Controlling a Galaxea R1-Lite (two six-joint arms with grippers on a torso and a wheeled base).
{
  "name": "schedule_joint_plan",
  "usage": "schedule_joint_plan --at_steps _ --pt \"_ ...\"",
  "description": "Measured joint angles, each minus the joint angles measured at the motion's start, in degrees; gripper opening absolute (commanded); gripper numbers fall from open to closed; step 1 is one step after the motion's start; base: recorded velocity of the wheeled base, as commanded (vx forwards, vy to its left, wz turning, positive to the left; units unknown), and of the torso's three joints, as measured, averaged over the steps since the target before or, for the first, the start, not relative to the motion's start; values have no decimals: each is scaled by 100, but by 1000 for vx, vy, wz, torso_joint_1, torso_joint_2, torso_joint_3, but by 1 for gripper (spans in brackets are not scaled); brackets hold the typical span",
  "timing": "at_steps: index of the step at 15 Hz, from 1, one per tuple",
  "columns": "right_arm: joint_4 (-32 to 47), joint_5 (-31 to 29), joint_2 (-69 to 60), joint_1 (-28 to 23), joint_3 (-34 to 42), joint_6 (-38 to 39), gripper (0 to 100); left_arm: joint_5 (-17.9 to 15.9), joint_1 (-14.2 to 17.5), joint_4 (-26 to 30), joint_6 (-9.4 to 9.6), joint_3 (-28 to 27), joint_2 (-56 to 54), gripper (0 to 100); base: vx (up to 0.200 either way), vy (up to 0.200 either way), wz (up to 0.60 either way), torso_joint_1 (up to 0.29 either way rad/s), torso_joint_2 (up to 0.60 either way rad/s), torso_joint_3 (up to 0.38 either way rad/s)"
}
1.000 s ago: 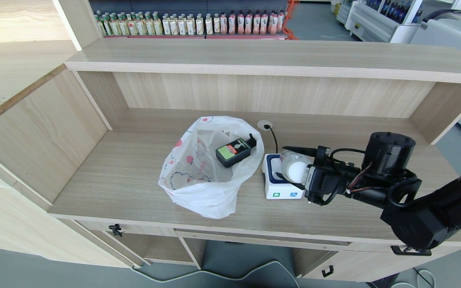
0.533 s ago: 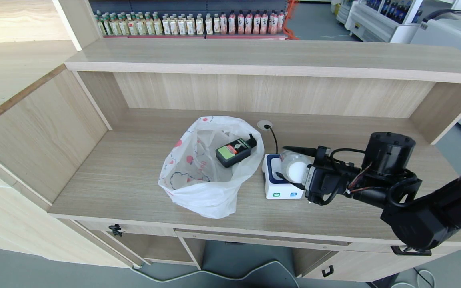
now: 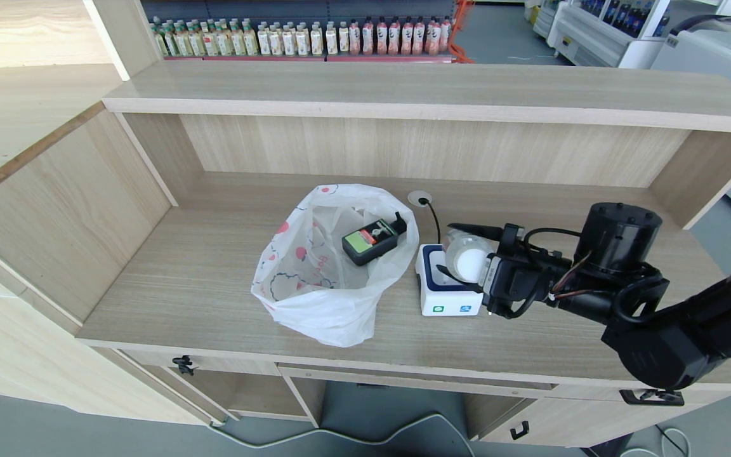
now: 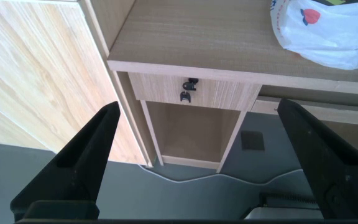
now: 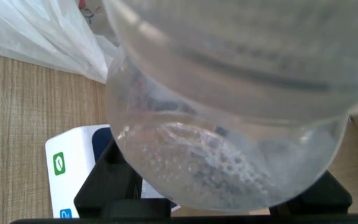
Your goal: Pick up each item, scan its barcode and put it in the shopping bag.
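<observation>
clear bottle sat clamped in the right pincer, just above the white scanner on the wooden tabletop, beside the shopping bag. the left pincer gaped wide off the tabletop's front edge.

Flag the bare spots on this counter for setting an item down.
Widest free patch: counter between left side wall and shopping bag. A strip runs behind the bag along the back panel, up to the cable grommet. Crowded: the bag sits close beside the scanner, with the right end effector holding the bottle over it.
</observation>
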Motion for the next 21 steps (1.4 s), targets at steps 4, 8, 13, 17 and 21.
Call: schedule_joint_plan --at_steps 4,8,13,17,21 --pt "-2 0 22 0 -5 -5 0 0 2 0 0 0 0 100 0 0 0 0 0 0" --pt "2 -12 15 -6 -21 41 0 -2 5 0 -2 0 0 100 0 0 0 0 0 0" --pt "444 -1652 -755 551 -435 2198 0 0 0 0 -7 0 0 100 0 0 0 0 0 0" --pt "2682 -4546 -2155 1202 -558 5226 0 0 5 0 -7 0 0 100 0 50 0 -1 1 -1" --pt "3112 -4962 -2921 945 -171 6205 0 0 -5 2 -7 0 0 100 0 200 0 1 5 1"
